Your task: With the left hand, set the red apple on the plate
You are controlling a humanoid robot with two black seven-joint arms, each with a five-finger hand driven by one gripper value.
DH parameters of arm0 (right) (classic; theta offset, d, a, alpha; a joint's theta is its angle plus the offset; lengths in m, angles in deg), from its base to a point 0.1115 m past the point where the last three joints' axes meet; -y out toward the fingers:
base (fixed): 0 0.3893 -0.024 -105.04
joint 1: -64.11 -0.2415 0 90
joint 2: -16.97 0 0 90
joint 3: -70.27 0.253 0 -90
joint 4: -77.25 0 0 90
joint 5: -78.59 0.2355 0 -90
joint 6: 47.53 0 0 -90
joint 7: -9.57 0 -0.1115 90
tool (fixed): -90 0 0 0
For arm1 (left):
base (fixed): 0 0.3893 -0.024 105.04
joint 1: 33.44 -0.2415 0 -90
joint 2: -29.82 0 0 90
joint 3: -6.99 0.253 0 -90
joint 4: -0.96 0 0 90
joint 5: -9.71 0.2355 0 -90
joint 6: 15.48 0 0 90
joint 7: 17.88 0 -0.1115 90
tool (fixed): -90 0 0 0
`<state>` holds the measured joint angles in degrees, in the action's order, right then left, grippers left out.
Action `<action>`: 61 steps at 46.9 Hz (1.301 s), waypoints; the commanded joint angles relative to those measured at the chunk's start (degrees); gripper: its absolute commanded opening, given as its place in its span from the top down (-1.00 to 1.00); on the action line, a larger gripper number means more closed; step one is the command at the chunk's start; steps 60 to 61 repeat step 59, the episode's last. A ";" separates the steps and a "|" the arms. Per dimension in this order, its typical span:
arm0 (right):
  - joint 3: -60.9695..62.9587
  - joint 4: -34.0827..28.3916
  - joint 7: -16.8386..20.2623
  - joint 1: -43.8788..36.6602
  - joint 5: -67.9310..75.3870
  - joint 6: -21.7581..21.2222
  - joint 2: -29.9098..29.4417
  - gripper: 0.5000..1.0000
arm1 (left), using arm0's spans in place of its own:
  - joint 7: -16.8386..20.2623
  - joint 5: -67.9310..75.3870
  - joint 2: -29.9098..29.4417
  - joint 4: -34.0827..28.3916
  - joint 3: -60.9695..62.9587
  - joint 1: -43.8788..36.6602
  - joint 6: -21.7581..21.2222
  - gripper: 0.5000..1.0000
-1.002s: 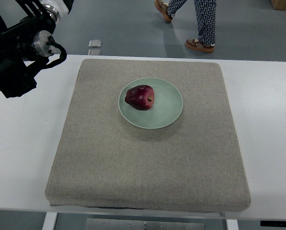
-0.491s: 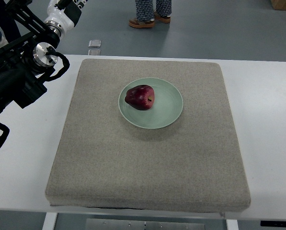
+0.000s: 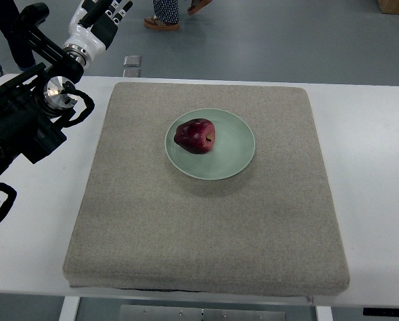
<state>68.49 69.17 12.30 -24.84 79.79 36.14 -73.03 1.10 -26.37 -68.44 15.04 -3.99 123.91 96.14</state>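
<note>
- Apple: the red apple (image 3: 195, 136) lies on its side on the plate (image 3: 236, 160), toward the plate's left half, with its stem dimple turned to the right. Nothing is touching it.
- Weight and feel, as I judge it: a firm, fairly dense fruit with a smooth, waxy skin. It would not give under fingers, but it could slip in a loose grasp, and being round it may rock or roll if nudged.
- Where I would take hold: around the widest part of its body, fingers on opposite flanks and wrapping slightly under, rather than by the narrower end or the stem.
- Container: the plate is a shallow pale green dish, likely ceramic and so breakable if knocked. It holds the apple and nothing else. Its low rim would do little to stop a rolling fruit.
- Under the plate is a thick grey felt-like mat (image 3: 206, 234) that covers most of the white table (image 3: 379, 167); the soft surface should keep the plate from sliding.
- The left hand (image 3: 100, 15) is up at the far left corner, well apart from the plate and off past the table's edge, its fingers extended and holding nothing. The dark arm behind it comes in along the left side.
- The right arm is nowhere to be seen.
- With the apple resting on the plate and the hand clear, the placing looks done to me.
- A person's feet (image 3: 160, 21) show on the floor beyond the table.
</note>
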 commanded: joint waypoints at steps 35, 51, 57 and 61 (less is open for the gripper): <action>-0.51 -6.60 -0.44 0.00 -0.68 -0.26 0.00 -0.73 | 0.00 0.13 0.17 0.41 0.08 -0.90 -0.35 -0.98; -0.59 -4.92 -0.26 0.62 -0.33 -0.08 0.00 -0.72 | 0.00 0.13 0.79 0.41 0.08 -0.90 -1.06 -0.98; -0.51 -4.83 -0.09 0.62 -0.07 -0.08 0.00 -0.72 | 0.00 0.13 0.79 0.41 0.08 -0.90 -1.06 -0.98; -0.51 -4.75 0.00 0.62 -0.06 0.01 0.00 -0.72 | 0.00 0.05 0.87 0.41 0.08 -0.90 -1.06 -0.98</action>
